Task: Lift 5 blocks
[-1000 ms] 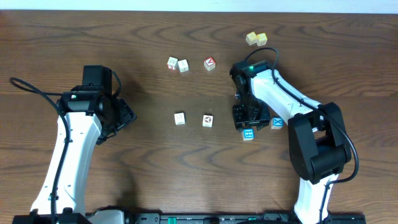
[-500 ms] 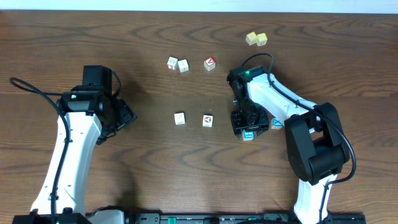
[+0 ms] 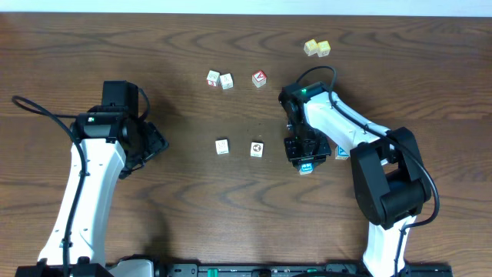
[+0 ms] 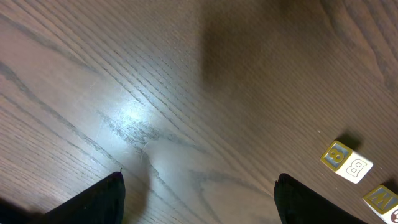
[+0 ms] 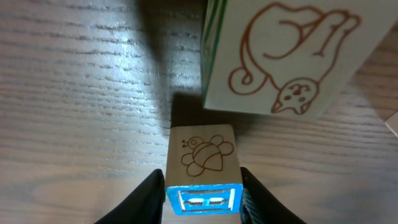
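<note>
My right gripper (image 3: 307, 156) (image 5: 202, 178) is shut on a small cream block with a bee drawing and a bright blue face (image 5: 203, 163) (image 3: 307, 166); both fingers press its sides, and it sits low at the table. Just beyond it is a cream block with a cat drawing (image 5: 280, 56). A second blue-faced block (image 3: 343, 155) peeks out to the right of the arm. Cream picture blocks lie at mid-table (image 3: 222, 146) (image 3: 257, 148) and farther back (image 3: 213, 78) (image 3: 226, 81). My left gripper (image 3: 154, 142) (image 4: 199, 180) is open over bare wood at the left.
A red-faced cube with a white mark (image 3: 259, 78) sits beside the back pair. Two lettered yellow-faced cubes (image 3: 317, 48) lie at the far right back. In the left wrist view, two lettered cubes (image 4: 347, 162) (image 4: 380, 198) lie at the lower right.
My right gripper has shifted down over the blue-faced bee block and narrowed its jaws until they touch its sides. The left arm has not moved.
</note>
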Tool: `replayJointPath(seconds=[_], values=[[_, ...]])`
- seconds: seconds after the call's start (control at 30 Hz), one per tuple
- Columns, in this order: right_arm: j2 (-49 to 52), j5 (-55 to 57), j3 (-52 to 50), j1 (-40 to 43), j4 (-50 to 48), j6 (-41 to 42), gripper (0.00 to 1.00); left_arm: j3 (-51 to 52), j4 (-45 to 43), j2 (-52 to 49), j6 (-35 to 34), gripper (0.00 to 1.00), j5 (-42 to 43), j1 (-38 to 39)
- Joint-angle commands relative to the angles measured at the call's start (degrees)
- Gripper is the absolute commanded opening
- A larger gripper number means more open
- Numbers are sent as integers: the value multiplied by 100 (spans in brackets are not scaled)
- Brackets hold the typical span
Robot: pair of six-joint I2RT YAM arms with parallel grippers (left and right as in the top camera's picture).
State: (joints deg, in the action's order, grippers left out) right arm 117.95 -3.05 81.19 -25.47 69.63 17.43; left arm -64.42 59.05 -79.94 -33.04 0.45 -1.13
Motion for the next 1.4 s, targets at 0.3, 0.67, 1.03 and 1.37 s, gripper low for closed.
replayJointPath(seconds=[0.3,0.67,1.03,1.37], values=[[-2,-863,-24,-98,-479,153,27,-63,26,22,-28,77,-96,-26],[-2,-931,20,-129,-1624,713,23,-63,26,22,-28,77,-96,-26],[0,-533,17,-133,-1899,717,23,-63,26,22,-28,77,-96,-26],[0,-470,17,-173,-1845,717,29,-63,26,22,-28,77,-96,-26]])
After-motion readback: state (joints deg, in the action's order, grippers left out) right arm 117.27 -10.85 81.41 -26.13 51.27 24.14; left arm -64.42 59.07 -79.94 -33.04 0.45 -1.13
